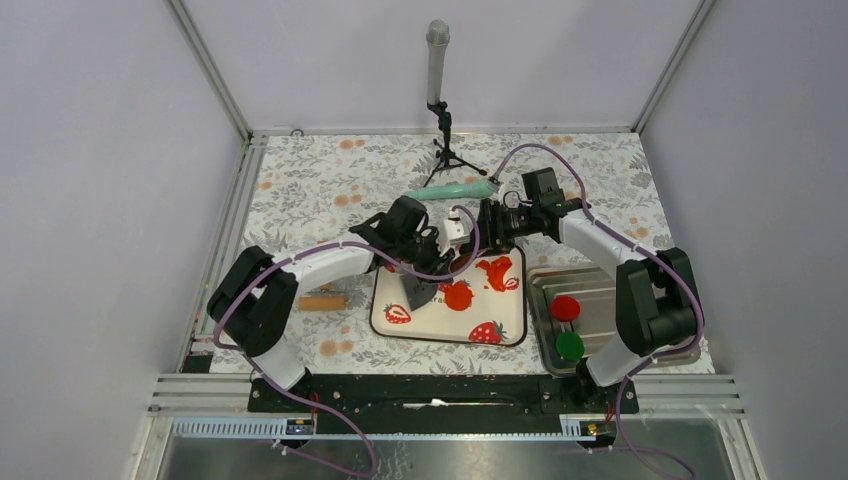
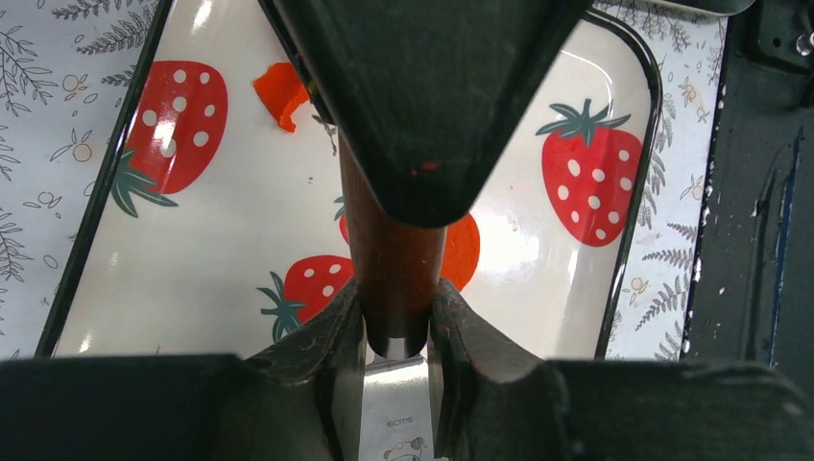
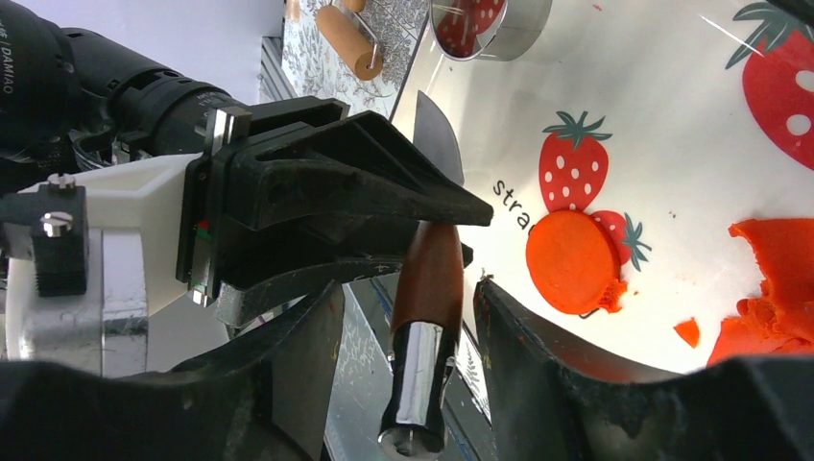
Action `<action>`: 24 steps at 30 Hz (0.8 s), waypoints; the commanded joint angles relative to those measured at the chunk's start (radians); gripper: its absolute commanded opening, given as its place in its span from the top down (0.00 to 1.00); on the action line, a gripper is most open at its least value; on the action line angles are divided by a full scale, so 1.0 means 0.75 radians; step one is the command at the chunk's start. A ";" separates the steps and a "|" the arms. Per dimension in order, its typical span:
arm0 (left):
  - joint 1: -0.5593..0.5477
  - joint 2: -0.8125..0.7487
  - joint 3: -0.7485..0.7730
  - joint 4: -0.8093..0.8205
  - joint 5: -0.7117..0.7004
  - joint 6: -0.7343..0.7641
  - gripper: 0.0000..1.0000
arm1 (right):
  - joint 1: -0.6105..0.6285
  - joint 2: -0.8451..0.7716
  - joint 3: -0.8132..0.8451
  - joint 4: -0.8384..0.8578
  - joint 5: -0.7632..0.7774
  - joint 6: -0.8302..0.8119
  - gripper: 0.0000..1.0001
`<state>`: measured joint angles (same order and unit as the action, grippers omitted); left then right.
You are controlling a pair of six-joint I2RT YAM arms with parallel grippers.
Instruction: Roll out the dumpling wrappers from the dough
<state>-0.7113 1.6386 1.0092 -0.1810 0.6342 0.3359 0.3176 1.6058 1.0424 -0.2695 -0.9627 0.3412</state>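
A thin round orange-red wrapper (image 1: 458, 295) lies on the strawberry tray (image 1: 505, 335). The ragged dough sheet (image 1: 497, 272) lies beside it to the right. My left gripper (image 1: 430, 250) is shut on the brown wooden handle of a metal-bladed scraper (image 2: 394, 259), and the wrapper (image 2: 463, 252) shows just behind that handle. A dough scrap (image 2: 280, 93) lies further off. My right gripper (image 3: 408, 288) is open, with its fingers on either side of the scraper handle's shiny end cap (image 3: 415, 384) and not touching it. The wrapper (image 3: 573, 261) and dough (image 3: 778, 279) lie beyond it.
A metal tray (image 1: 600, 300) at the right holds a crimson disc (image 1: 565, 307) and a green disc (image 1: 569, 346). A wooden rolling pin (image 1: 322, 301) lies left of the strawberry tray. A teal tool (image 1: 455, 190) and a microphone stand (image 1: 438, 90) are at the back. A ring cutter (image 3: 490, 24) sits on the tray.
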 commanded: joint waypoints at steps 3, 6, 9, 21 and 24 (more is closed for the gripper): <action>0.004 0.021 0.095 0.101 0.065 -0.096 1.00 | -0.002 -0.021 0.002 0.052 -0.020 0.009 0.43; 0.004 0.024 0.103 0.106 0.066 -0.104 1.00 | -0.002 -0.031 -0.008 0.051 -0.002 0.003 0.45; 0.002 0.031 0.113 0.109 0.064 -0.119 1.00 | 0.000 -0.035 -0.009 0.049 0.006 0.003 0.46; -0.015 0.042 0.133 0.123 0.072 -0.168 1.00 | 0.016 -0.052 -0.018 0.037 0.084 -0.027 0.67; -0.019 0.042 0.136 0.125 0.065 -0.177 1.00 | 0.016 -0.058 -0.026 0.046 0.097 -0.030 0.85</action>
<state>-0.7136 1.6730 1.0607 -0.1570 0.6472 0.2176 0.3214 1.6051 1.0302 -0.2523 -0.9108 0.3332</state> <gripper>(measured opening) 0.251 0.324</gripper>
